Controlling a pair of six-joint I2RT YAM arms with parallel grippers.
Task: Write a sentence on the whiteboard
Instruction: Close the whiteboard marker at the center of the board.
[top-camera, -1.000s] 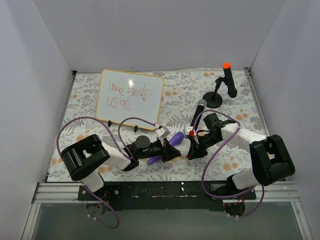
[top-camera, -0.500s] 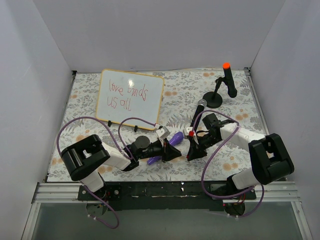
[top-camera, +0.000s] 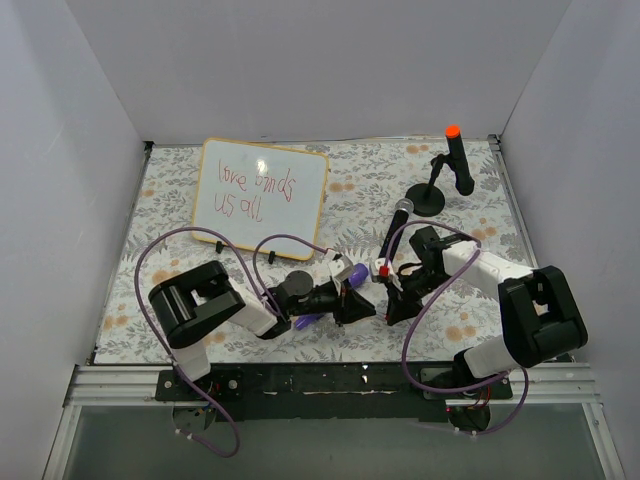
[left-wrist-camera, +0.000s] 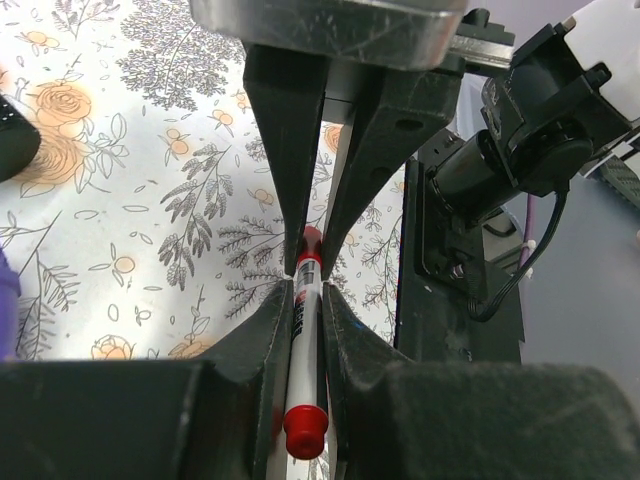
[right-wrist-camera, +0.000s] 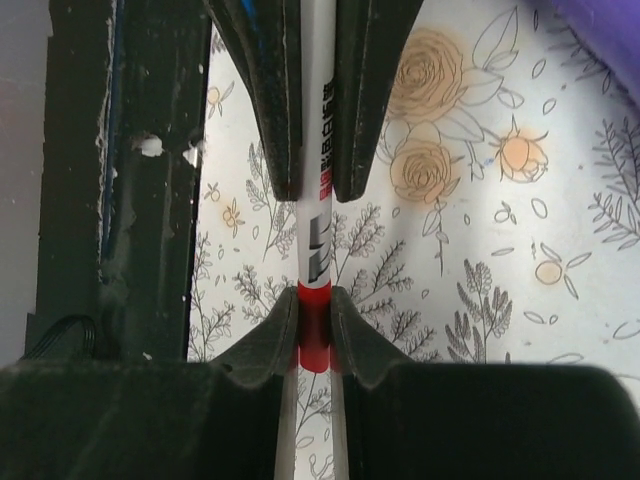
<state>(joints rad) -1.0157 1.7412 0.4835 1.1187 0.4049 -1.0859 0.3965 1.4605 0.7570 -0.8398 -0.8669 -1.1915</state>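
Shift: left arm has swung right; left tool (top-camera: 352, 300) now meets right tool (top-camera: 393, 302) over the bench (top-camera: 360, 200).
Grip: both tools pinch one red marker (left-wrist-camera: 303, 310), one near each end.
Risk: an off-axis pull could twist the marker loose and drop it.
Location: whiteboard (top-camera: 300, 220) far left, well apart.
Look: sentence (top-camera: 255, 190) in thin red cursive, two lines.

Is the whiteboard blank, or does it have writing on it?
Written on. In the top view the whiteboard carries two lines of red handwriting; the exact words are too small to read surely.
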